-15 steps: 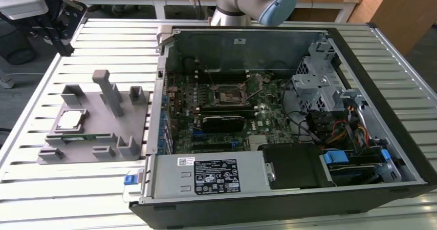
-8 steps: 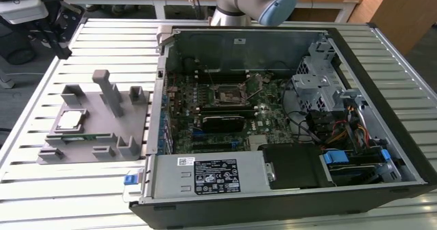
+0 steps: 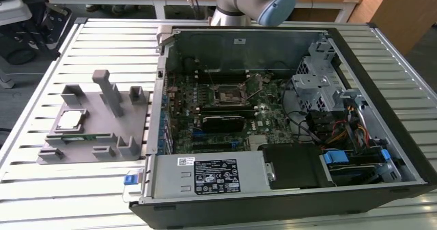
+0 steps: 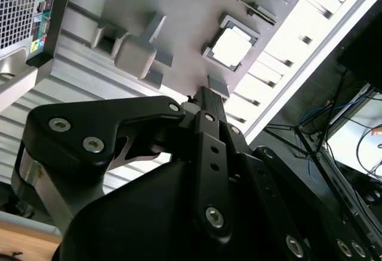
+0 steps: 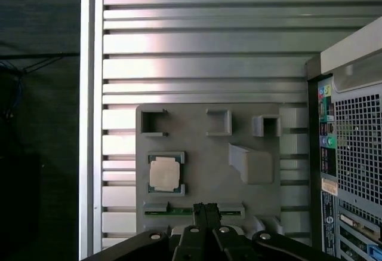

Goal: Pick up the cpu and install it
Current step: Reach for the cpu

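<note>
Hovering above the grey fixture (image 5: 197, 153), my pincer (image 5: 206, 209) has its fingers pressed together, pinching nothing. The cpu (image 5: 164, 173) lies flat in its square pocket on that fixture, beside the open computer case (image 3: 246, 45), untouched.

The cpu (image 3: 70, 120), a small flat square chip with a pale silvery top and a thin darker rim, lies face up in a square recess of the grey holder plate (image 3: 71, 154).
</note>
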